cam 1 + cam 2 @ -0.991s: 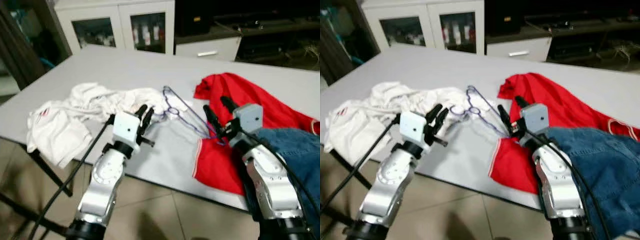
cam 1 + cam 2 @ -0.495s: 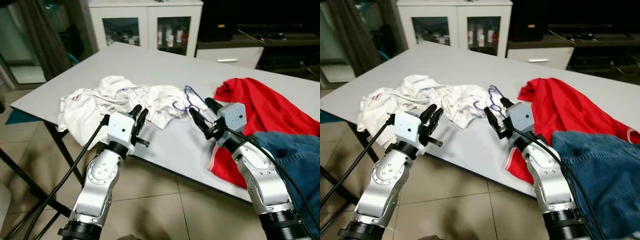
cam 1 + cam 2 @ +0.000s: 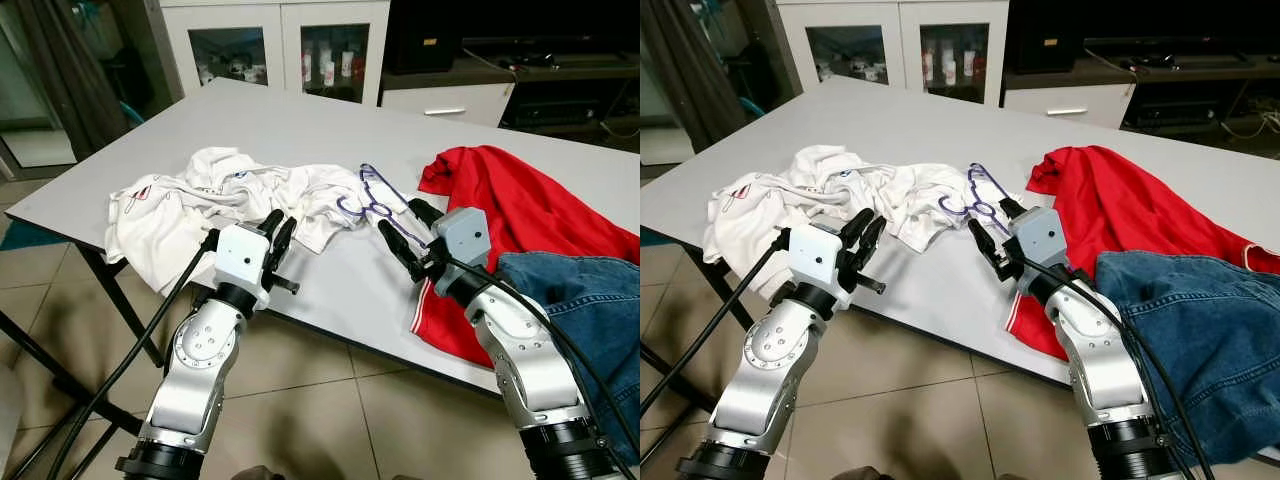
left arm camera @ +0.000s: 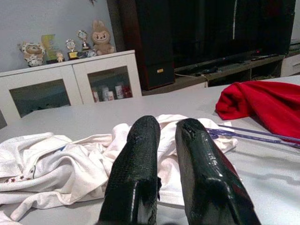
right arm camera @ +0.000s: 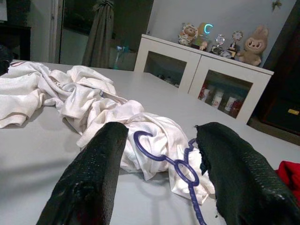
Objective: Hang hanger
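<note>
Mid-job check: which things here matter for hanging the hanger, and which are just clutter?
Job:
purple hanger, hook lying on the white clothes
right tool, open, aimed at it
left tool, near the table edge

Lying about:
white clothes
red garment
jeans
table

Head stereo pair: looks forward and down over table [image 3: 300, 130], both arms in frame, near-identical scene with slight sideways offset. Left wrist cam: low, close behind its fingers [image 4: 136, 178], facing white shirt [image 4: 61, 164] and cabinet [image 4: 75, 89]. Right wrist cam: same low angle, purple hanger [image 5: 176, 164] just past fingertips [image 5: 93, 178]. Both wrist views share shirt, hanger, cabinet.
</note>
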Robot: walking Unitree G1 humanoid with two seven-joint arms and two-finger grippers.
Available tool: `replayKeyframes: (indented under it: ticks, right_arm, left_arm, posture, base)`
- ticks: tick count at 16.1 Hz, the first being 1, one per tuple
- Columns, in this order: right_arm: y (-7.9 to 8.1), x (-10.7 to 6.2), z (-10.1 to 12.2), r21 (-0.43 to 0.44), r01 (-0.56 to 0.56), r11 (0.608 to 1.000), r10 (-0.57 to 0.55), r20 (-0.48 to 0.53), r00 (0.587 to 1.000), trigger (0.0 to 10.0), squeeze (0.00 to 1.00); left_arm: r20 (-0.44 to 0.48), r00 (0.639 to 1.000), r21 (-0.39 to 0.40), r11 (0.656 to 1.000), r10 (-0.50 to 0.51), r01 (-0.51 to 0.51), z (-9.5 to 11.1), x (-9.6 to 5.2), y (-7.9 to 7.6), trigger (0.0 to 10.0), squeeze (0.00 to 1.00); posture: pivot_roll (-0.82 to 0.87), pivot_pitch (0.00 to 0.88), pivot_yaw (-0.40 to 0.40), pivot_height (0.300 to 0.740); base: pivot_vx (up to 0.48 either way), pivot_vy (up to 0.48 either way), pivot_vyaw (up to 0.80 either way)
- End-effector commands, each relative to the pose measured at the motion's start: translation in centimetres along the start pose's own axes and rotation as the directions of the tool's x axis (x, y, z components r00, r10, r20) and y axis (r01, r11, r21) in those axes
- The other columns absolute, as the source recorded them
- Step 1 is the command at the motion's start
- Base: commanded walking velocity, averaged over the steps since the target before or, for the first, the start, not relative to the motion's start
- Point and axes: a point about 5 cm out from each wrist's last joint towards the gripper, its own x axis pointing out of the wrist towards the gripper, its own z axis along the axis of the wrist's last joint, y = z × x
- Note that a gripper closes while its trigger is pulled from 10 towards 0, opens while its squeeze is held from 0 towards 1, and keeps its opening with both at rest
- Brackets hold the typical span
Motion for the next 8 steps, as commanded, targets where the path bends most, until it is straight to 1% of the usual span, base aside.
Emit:
replayKeyframes:
  ticks: [1, 3, 4, 6, 8]
  right_arm:
    - [-0.3, 0.2, -0.2, -0.005, -0.001, 1.0, 0.001, -0.023, 1.0, 10.0, 0.0]
    - [-0.4, 0.3, -0.5, -0.022, -0.008, 1.0, 0.007, -0.038, 0.999, 10.0, 0.0]
    - [-0.6, 0.5, -0.6, -0.043, -0.008, 0.999, 0.006, -0.05, 0.999, 10.0, 0.0]
    - [-1.8, 1.8, -0.9, -0.124, 0.007, 0.992, -0.022, -0.115, 0.993, 10.0, 0.0]
    - [-2.5, 2.7, -1.2, -0.168, 0.004, 0.986, -0.033, -0.172, 0.985, 10.0, 0.0]
  left_arm:
    - [0.013, 1.0, 0.013, 1.0, -0.011, 0.01, 0.4, 0.0, -0.2, 10.0, 0.0]
    - [0.012, 1.0, 0.017, 1.0, -0.013, 0.012, 0.3, 0.0, -0.2, 10.0, 0.0]
    - [0.011, 1.0, 0.033, 0.999, -0.018, 0.018, 0.3, 0.0, -0.2, 10.0, 0.0]
    - [0.01, 0.999, 0.093, 0.995, -0.043, 0.042, 0.3, -0.2, -0.3, 10.0, 0.0]
    - [0.013, 0.998, 0.122, 0.991, -0.058, 0.056, 0.5, -0.2, -0.4, 10.0, 0.0]
  posture:
    - [-0.06, 0.0, 0.034, 0.74]
    - [-0.05, 0.0, 0.031, 0.74]
    - [-0.05, 0.0, 0.031, 0.74]
    - [-0.05, 0.0, 0.025, 0.74]
    - [-0.04, 0.0, 0.018, 0.74]
  base:
    - [0.0, 0.0, 0.0]
    - [0.0, 0.0, 0.0]
    - [0.0, 0.0, 0.0]
    - [0.0, 0.0, 0.0]
    - [0.0, 0.0, 0.0]
